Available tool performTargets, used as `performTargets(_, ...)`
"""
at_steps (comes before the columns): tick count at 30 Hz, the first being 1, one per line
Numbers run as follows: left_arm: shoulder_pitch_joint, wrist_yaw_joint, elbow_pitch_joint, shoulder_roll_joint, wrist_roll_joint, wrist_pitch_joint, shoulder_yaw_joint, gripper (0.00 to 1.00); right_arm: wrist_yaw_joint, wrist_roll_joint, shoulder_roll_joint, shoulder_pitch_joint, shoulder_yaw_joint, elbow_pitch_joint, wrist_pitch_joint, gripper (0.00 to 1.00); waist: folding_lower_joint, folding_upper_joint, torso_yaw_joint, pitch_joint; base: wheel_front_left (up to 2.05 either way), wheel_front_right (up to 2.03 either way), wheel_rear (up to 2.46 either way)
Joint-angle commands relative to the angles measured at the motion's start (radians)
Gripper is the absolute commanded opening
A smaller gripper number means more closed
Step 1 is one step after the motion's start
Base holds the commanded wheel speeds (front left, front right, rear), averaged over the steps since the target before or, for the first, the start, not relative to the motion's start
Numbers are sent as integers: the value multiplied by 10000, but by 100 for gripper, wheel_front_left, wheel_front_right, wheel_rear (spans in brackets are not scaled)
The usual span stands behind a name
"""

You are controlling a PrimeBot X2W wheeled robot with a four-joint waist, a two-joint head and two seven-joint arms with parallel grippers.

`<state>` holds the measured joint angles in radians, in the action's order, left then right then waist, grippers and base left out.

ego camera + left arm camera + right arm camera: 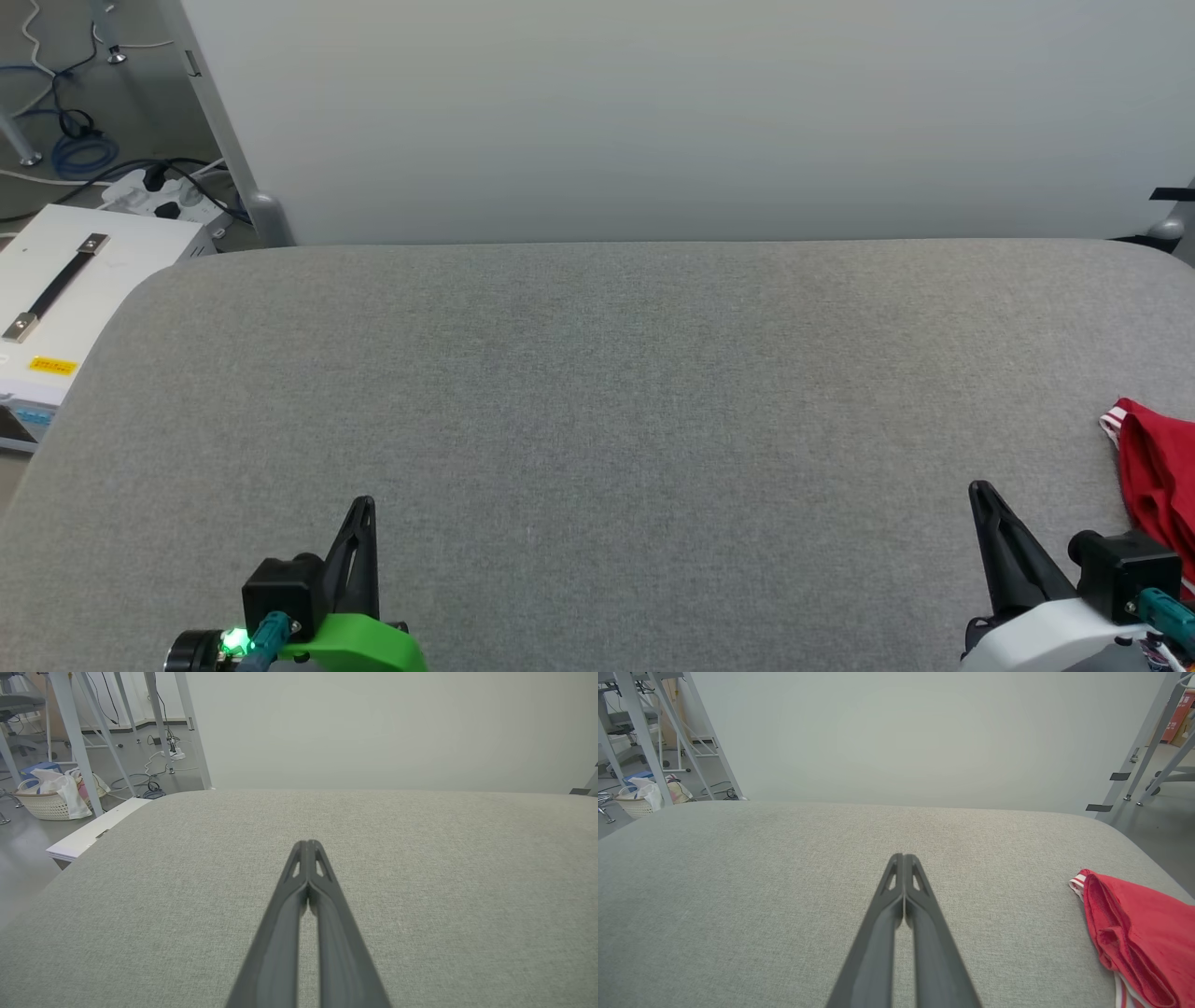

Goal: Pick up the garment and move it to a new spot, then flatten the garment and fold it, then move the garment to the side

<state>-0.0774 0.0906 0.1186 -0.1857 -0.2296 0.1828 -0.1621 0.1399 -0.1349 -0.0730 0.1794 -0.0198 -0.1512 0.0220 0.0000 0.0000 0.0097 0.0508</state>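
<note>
A grey fabric-covered desk (597, 392) spans the head view, with the red garment (1156, 481) bunched at its right edge, a strip of red-white striped trim showing at its upper corner. The left end effector (364, 509) at the lower left and the right end effector (978, 492) at the lower right both have their dark fingers pressed together, the right one near the garment but apart from it. Beyond the desk's left corner sit a white box (112, 257) with a black handle (56, 285), a power strip (154, 191) and blue cables (84, 154), before a pale panel (653, 112).
</note>
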Motion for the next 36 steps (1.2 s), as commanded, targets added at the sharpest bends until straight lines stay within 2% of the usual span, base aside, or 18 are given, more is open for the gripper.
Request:
performTargets(1,205,-100,-77,99,120,-83,66,0,-25,122,21,-241,30,72,-51,0,0,0,-1,-8,0,0,0)
performTargets(36,421,-407,-499,577,948,-747,658,0,-51,589,99,-832,94,620,-115,0,0,0,-38,-199,0,0,0)
